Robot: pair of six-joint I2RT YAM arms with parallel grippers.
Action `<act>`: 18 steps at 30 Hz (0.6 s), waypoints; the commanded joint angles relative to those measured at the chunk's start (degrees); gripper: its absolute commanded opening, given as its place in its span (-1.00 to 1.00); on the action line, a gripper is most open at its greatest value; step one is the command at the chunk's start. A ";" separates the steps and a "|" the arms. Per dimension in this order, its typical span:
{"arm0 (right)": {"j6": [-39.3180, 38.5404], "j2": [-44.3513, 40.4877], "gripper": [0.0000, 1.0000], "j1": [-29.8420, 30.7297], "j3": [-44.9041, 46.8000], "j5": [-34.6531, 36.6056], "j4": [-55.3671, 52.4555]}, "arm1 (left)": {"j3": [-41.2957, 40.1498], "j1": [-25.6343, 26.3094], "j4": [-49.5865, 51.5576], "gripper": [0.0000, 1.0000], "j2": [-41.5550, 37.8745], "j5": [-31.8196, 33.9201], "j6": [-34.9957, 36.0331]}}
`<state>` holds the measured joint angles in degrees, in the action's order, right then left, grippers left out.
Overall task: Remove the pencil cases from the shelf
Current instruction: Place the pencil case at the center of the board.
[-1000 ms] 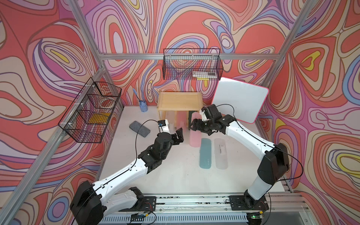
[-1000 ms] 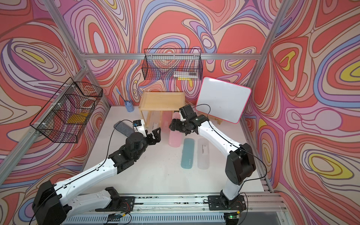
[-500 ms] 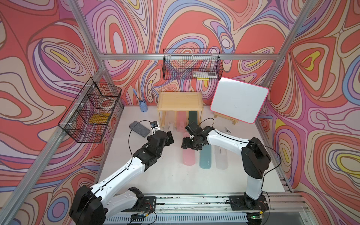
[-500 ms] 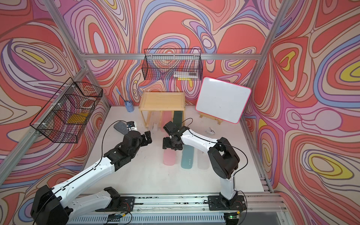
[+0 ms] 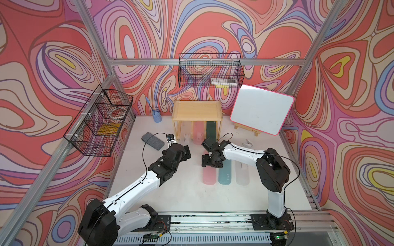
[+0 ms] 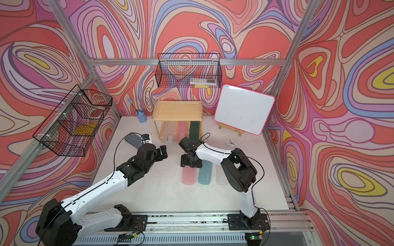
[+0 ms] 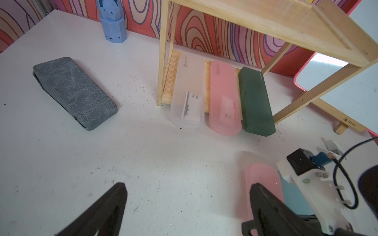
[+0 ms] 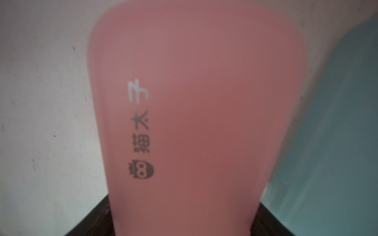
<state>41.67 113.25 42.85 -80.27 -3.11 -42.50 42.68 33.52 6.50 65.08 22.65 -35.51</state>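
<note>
Right gripper (image 5: 210, 163) was clamped on the far end of the pink case (image 5: 210, 175), jaws pressed to its two long sides! In the wrist view that case (image 8: 194, 102) ran straight out between the dark fingers. It lay low over the table (image 5: 181, 191), just beside the teal case (image 5: 224, 173), with the clear case (image 5: 242, 174) next along: three in a row, narrow gaps between. Whether pink touched the top, I couldn't tell.

Left gripper (image 7: 184, 204) was spread wide, holding nothing, facing the shelf (image 7: 163, 51). On the lower tier sat the second clear case (image 7: 188, 92), second pink case (image 7: 224, 96) and green case (image 7: 255, 102), side by side, near ends poking past the front edge between the posts. Bare white table lay open between those ends and the left fingers. The pouch (image 7: 73, 92) lay well off to the side.

The left arm stretched long and low from the rail. The right arm was folded, elbow high, forearm reaching inward, wrist tipped down.
</note>
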 commanded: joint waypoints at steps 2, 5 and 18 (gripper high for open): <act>0.43 0.33 0.55 0.33 1.43 1.40 -0.61 | -0.55 -0.38 0.04 0.91 0.89 -0.76 -0.83; 0.27 0.87 0.65 0.34 0.83 1.60 -0.83 | -0.41 -0.38 0.09 0.91 1.31 -1.08 -1.09; -2.35 -2.19 0.97 0.56 -4.13 5.49 -5.33 | -1.55 -3.20 2.17 0.99 1.47 -4.34 -4.20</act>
<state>40.73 113.27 42.94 -81.87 -0.64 -45.15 42.54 31.73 6.72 66.39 20.40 -38.02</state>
